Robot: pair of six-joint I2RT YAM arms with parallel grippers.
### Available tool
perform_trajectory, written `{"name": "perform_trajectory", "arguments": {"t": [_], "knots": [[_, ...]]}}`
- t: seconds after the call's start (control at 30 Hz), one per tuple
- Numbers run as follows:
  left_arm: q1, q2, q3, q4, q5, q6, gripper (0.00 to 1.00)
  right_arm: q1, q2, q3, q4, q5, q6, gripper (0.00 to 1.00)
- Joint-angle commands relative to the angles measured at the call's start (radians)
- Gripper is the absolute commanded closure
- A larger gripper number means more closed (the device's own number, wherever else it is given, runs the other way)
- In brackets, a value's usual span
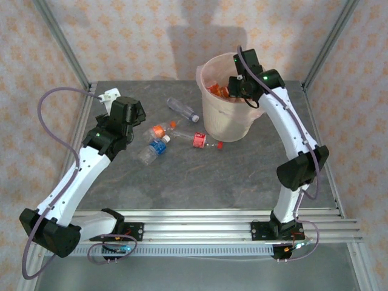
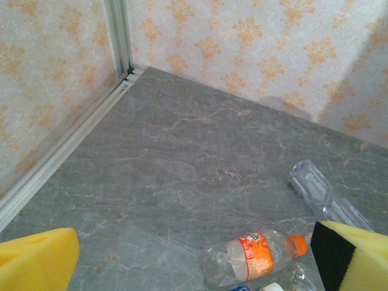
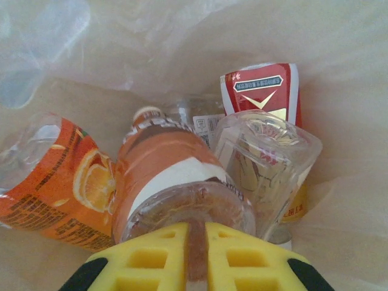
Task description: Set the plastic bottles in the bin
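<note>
showing orange-slice-label bottle (image 3: 60, 188), red-label bottle (image 3: 260, 91)

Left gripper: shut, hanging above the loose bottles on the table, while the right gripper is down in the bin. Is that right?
Not quite. The left gripper is open, not shut: the left wrist view shows its yellow fingers wide apart above the bottles on the table. The right gripper is in the bin.
</note>
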Motion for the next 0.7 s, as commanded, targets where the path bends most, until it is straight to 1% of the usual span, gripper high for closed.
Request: {"name": "perform_trajectory", "arguments": {"t": [0.0, 0.1, 0.27, 0.4, 0.5, 0.57, 0.67], "knots": [[0.009, -0.007, -0.017, -0.028, -0.027, -0.019, 0.0, 0.005, 0.033, 0.055, -0.065, 0.019, -0.021, 0.84], [0.009, -0.001, -0.021, -0.028, -0.021, -0.018, 0.0, 0.005, 0.061, 0.095, -0.092, 0.034, -0.032, 0.83], [0.009, 0.015, -0.028, -0.034, -0.02, -0.019, 0.0, 0.005, 0.136, 0.211, -0.149, 0.055, -0.055, 0.81], [0.01, 0.027, -0.04, -0.036, -0.008, -0.009, 0.0, 0.005, 0.193, 0.357, -0.207, 0.047, -0.066, 0.79], [0.016, 0.036, -0.055, -0.042, 0.011, -0.002, 0.0, 0.008, 0.213, 0.465, -0.248, 0.027, -0.068, 0.75], [0.024, 0.038, -0.073, -0.042, 0.028, -0.004, 0.0, 0.016, 0.202, 0.488, -0.256, 0.015, -0.07, 0.73], [0.043, 0.037, -0.102, -0.027, 0.061, -0.016, 0.0, 0.048, 0.164, 0.469, -0.252, 0.011, -0.078, 0.69]]}}
